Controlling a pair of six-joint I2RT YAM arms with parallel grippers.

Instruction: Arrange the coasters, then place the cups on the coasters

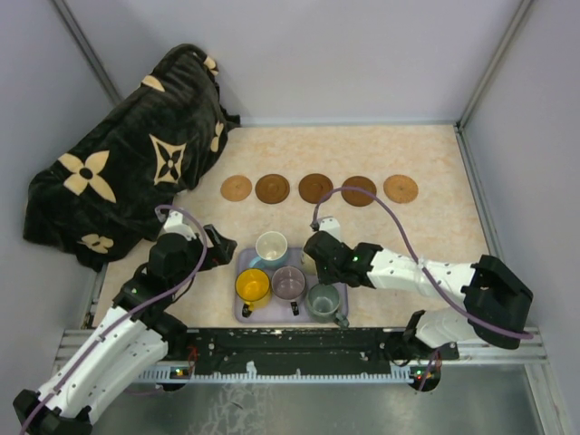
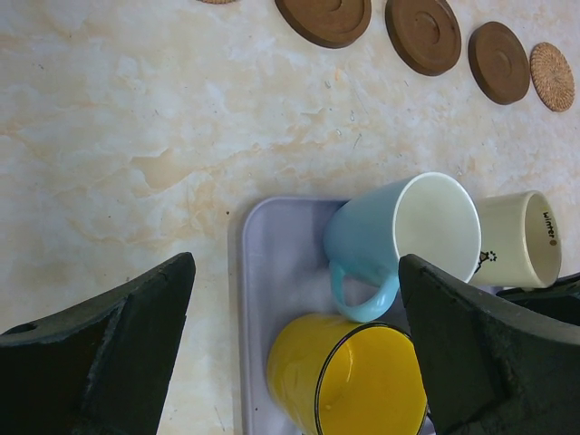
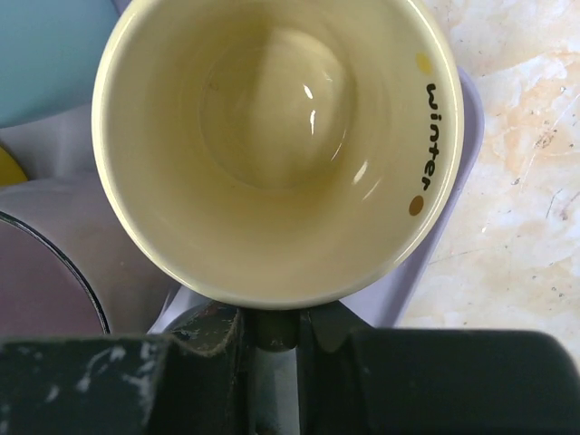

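Several round coasters (image 1: 315,188) lie in a row across the back of the table; the left wrist view shows dark ones (image 2: 423,34) and a woven tan one (image 2: 552,76). A lavender tray (image 1: 245,313) holds the cups: white-and-blue (image 1: 271,246), yellow (image 1: 253,285), mauve (image 1: 289,283), grey-green (image 1: 323,300). My right gripper (image 3: 276,326) is shut on the handle of the cream cup (image 3: 272,136) at the tray's right edge. My left gripper (image 2: 299,362) stands wide open over the bare table left of the tray, with nothing between its fingers.
A black blanket (image 1: 127,163) with tan flower shapes is heaped at the back left. Grey walls close in the table on three sides. A metal rail (image 1: 299,349) runs along the near edge.
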